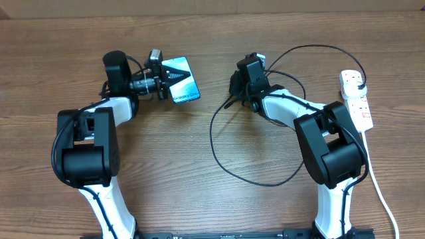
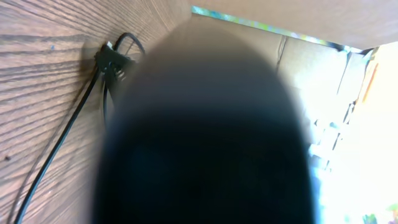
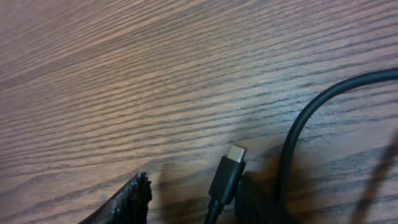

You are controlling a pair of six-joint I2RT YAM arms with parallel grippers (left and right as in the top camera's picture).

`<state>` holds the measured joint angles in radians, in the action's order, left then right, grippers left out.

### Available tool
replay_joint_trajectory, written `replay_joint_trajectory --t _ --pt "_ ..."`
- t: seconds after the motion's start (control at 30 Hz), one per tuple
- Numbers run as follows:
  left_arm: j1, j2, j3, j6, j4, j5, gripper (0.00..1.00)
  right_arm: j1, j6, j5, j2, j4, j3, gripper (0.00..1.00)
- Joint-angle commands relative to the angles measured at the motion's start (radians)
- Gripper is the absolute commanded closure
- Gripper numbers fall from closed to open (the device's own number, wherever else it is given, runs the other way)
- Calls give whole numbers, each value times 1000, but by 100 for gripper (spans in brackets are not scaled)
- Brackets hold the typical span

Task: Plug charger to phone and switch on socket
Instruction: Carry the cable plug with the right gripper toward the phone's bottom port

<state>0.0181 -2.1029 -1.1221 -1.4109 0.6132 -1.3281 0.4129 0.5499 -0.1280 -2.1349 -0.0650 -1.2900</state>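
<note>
The phone (image 1: pixel 180 79) has a light blue screen and is tilted off the table at the back left. My left gripper (image 1: pixel 159 85) is shut on its left edge. In the left wrist view the phone is a black blur (image 2: pixel 205 137) filling the middle of the frame. The charger cable (image 1: pixel 216 143) loops across the middle of the table. Its connector tip (image 3: pixel 227 177) lies on the wood between the fingers of my open right gripper (image 3: pixel 193 190), close to the right finger and apart from the left one. In the overhead view that gripper (image 1: pixel 234 91) is at the back centre. The charger's black plug (image 1: pixel 359 81) sits in the white socket strip (image 1: pixel 358 106) at the far right.
The strip's thick white cord (image 1: pixel 378 186) runs down the right side to the front edge. The right arm's body (image 1: pixel 329 143) stands beside it, and the left arm's body (image 1: pixel 86 146) stands at the front left. Cardboard walls (image 2: pixel 323 56) show behind the table.
</note>
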Motion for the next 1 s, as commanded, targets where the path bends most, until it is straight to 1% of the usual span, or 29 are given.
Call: replay_joint_trajectory --t 0.0,0.17,0.4,0.53,0.67,0.83,0.9,0.97 --pt "-51 -3 -25 -6 4 53 96 4 11 -10 -37 -18 -2 60" --pt "-71 -3 -43 -8 5 85 96 4 11 -10 -39 -27 -2 60" --pt "-64 -3 -58 -10 4 76 96 4 12 -5 -69 -27 -3 60" --pt "-63 -3 -58 -10 4 70 96 4 27 -3 -92 -31 -3 70" --pt "-63 -3 -58 -10 4 63 96 4 27 -3 -93 -34 -3 85" --pt "-59 -3 -58 -2 4 60 96 -2 49 10 -93 -63 -8 96" --pt "-50 -3 -58 -2 4 45 95 -13 49 60 -92 -76 -20 96" --pt "-37 -3 -58 -2 3 29 96 -35 49 163 -84 -92 -37 96"
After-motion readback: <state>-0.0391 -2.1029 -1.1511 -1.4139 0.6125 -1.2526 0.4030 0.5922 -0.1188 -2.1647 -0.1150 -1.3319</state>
